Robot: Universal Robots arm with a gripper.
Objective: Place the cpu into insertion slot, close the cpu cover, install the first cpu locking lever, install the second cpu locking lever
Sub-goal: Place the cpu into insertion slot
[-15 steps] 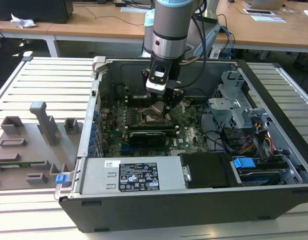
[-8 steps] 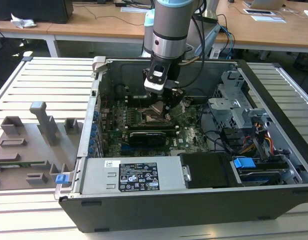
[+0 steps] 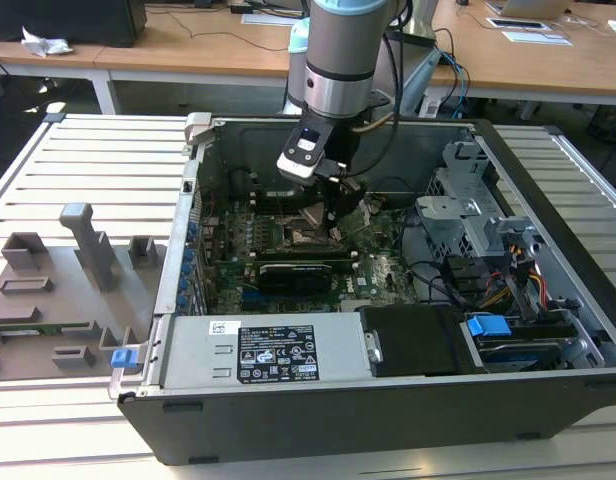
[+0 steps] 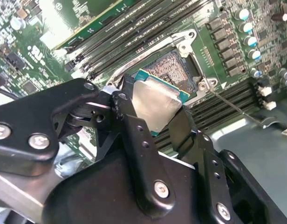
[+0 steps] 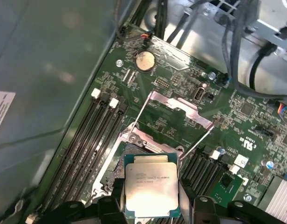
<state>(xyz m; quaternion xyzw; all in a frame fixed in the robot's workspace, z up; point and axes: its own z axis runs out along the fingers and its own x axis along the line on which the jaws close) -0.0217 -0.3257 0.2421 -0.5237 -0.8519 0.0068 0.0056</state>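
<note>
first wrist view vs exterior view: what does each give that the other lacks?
First wrist view: chip gripped in the end effector above the socket, cover swung open, coin battery. Exterior view: the arm, power supply, grey tray on the exterior view's left. Both: the green board.

1. The grey-and-silver cylindrical robot arm (image 3: pixel 340 60) reaches straight down, its wrist vertical.
2. Its black two-fingered metal gripper (image 4: pixel 155 106) points downward.
3. The black fingers (image 4: pixel 134 126) pinch a small, flat, silver-grey square cpu (image 5: pixel 151 184) by opposite edges.
</note>
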